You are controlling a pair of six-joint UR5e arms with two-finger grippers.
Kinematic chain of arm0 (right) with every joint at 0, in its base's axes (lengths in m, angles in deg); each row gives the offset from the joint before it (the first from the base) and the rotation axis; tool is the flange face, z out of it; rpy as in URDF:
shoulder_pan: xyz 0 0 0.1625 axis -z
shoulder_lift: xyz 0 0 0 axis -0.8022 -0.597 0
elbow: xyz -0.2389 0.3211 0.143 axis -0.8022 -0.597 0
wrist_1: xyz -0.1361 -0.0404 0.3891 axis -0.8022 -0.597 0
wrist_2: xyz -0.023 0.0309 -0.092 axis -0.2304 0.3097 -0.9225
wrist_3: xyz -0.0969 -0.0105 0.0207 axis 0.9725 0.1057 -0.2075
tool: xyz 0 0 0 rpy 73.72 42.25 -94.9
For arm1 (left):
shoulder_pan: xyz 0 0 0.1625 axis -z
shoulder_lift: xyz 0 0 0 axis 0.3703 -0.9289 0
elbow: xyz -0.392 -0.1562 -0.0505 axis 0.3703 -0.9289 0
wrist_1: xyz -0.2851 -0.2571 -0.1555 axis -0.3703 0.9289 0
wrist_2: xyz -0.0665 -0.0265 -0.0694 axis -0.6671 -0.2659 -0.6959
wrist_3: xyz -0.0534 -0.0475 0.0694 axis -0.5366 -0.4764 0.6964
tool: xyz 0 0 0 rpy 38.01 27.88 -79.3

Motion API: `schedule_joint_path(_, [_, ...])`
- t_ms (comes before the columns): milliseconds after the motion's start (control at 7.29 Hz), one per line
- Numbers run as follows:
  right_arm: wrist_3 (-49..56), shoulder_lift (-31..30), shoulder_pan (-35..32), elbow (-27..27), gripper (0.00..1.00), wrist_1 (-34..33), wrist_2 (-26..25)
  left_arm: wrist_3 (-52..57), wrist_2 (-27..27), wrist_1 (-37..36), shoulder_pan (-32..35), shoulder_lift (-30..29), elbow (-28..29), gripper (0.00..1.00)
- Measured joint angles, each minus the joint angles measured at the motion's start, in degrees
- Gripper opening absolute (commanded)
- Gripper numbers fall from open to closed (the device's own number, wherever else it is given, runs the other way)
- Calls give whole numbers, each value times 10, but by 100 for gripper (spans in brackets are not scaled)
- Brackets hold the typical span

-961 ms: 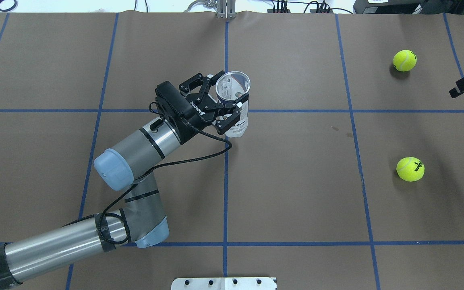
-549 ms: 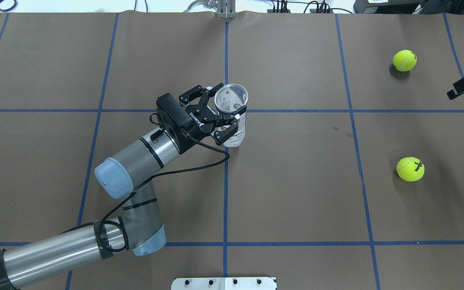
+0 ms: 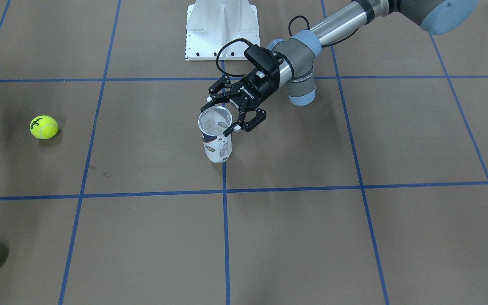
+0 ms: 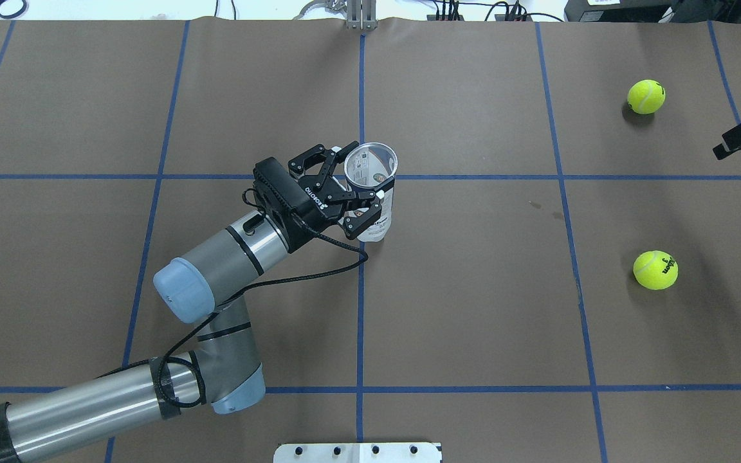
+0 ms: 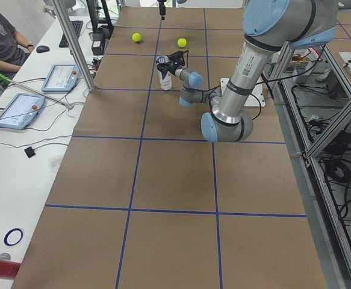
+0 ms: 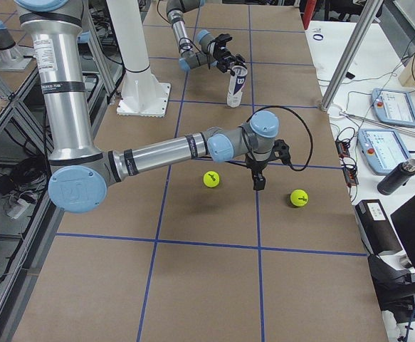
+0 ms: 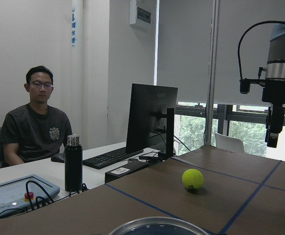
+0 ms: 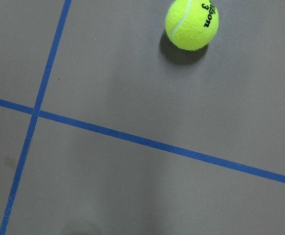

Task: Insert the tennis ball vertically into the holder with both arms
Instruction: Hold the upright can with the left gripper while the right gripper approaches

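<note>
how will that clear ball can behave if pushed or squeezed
Probably tip-prone: the holder is tall and slim on a narrow base. It looks empty and clear-walled, so likely light and dentable if squeezed hard. On its side it'd probably roll.

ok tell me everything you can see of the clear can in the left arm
The can is slim clear plastic with a silver rim and a white and navy label. It is upright, mouth up, empty, near the middle of the table. The left arm's black fingers clamp it below the rim.
</note>
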Motion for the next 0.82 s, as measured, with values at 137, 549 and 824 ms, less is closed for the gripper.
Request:
schedule_joint_path(137, [0, 0, 0, 0, 99, 0, -1, 0, 0, 0, 0, 0, 1, 70])
schedule_joint_path(549, [0, 0, 1, 1, 99, 0, -1, -1, 0, 2, 0, 0, 9, 78])
schedule_joint_path(824, [0, 0, 2, 1, 99, 0, -1, -2, 0, 3, -1, 0, 11, 81])
